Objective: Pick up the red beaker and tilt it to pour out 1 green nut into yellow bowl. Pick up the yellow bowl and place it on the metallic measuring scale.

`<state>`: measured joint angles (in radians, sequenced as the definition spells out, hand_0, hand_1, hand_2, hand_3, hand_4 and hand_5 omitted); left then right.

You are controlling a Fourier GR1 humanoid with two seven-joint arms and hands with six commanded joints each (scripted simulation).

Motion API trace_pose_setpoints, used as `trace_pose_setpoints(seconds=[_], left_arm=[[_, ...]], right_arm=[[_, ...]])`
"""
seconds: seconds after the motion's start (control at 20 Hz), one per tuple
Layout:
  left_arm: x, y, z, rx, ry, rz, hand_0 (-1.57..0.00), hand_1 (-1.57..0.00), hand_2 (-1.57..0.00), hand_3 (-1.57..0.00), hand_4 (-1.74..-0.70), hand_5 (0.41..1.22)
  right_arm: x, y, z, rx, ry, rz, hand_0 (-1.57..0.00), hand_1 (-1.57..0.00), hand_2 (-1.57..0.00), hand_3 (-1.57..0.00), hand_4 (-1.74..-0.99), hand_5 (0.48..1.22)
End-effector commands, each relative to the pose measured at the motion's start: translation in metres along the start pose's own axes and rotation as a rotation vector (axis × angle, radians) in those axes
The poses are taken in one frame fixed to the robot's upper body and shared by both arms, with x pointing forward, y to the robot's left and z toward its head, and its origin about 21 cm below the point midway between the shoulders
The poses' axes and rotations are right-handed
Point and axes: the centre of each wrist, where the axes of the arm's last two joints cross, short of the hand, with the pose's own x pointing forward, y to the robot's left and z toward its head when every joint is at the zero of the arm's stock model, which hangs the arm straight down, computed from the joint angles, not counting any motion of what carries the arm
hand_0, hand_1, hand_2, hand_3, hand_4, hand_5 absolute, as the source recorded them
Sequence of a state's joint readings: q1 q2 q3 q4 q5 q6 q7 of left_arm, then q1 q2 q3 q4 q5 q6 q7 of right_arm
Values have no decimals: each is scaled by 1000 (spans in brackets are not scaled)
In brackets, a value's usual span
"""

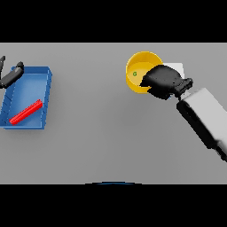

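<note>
Your right hand (pixel 163 80) has its fingers curled on the right rim of the yellow bowl (pixel 138 66), far right on the table with the green nut (pixel 134 74) inside, and the pale scale (pixel 177 68) peeks out just behind that hand.

No readable text, labels or numbers anywhere.

Laboratory-type bench setting: plain grey table (pixel 102 133), blue tray (pixel 48 88) at its left edge, pale measuring scale (pixel 176 67) far right.
</note>
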<state>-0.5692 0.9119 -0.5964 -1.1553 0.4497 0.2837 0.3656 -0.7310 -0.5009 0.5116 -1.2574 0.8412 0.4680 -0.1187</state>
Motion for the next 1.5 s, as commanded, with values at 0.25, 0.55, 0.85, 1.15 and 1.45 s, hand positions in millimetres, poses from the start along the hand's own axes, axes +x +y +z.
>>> trace_pose_setpoints(seconds=[0.25,0.55,0.85,1.15,1.45], left_arm=[[1,0,0,-6,18,8,1,1,1,1,-739,734],[-4,3,4,-7,34,-11,1,1,1,1,-720,720],[-1,-1,2,0,36,-16,1,1,1,1,-725,710],[-2,-2,1,-7,37,-9,1,1,1,1,-728,713],[-1,-5,-2,-11,40,-9,1,1,1,1,-732,729]], right_arm=[[-43,5,-1,-30,100,-31,-1570,-1571,-1546,-1146,-1741,1221],[-72,30,-3,-20,203,-84,-1571,-1571,-1487,-1195,-1741,1221],[-85,48,-12,14,250,-149,-1571,-1571,-1418,-1349,-1741,1221],[-90,52,-16,44,264,-208,-1402,-1571,-1375,-1427,-1741,1221],[-96,54,-11,59,277,-253,-577,-828,-913,-742,-1588,1016]])
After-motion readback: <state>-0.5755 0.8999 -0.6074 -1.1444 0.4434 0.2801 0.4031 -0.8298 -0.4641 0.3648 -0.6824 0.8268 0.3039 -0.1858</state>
